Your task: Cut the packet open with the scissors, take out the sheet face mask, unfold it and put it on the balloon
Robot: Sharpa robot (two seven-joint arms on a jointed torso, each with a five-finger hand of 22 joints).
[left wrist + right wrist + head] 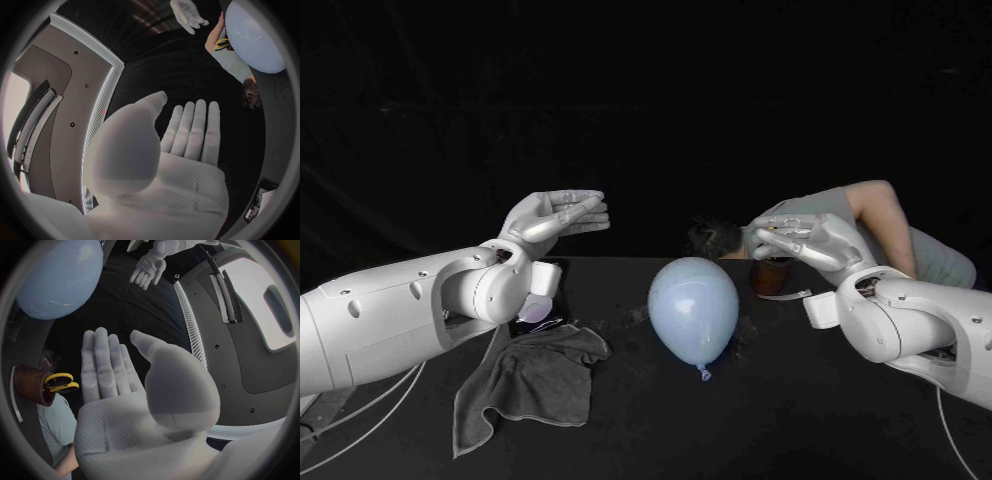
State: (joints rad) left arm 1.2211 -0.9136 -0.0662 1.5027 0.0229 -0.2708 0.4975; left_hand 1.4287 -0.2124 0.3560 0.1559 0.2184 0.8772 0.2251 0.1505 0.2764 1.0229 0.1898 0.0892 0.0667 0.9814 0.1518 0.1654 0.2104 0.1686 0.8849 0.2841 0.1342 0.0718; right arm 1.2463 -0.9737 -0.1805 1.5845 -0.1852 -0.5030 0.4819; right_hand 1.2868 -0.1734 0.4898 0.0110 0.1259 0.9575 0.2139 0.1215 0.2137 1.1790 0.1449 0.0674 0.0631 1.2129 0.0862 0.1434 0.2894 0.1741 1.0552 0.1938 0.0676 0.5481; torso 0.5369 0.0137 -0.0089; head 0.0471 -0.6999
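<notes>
Flanking the balloon [692,308], left hand [557,222] and right hand [805,238] hang flat, empty; the right should take the scissors [60,382] by their handles.

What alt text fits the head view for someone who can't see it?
A pale blue balloon lies on the black table between the left hand and right hand, both raised and empty. A dark grey cloth lies crumpled on the robot's left.

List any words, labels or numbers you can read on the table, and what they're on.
None can be read.
The balloon and grey cloth are plain; the brown holder and yellow scissors show no lettering; the white strip beside the holder is too small to tell.
</notes>
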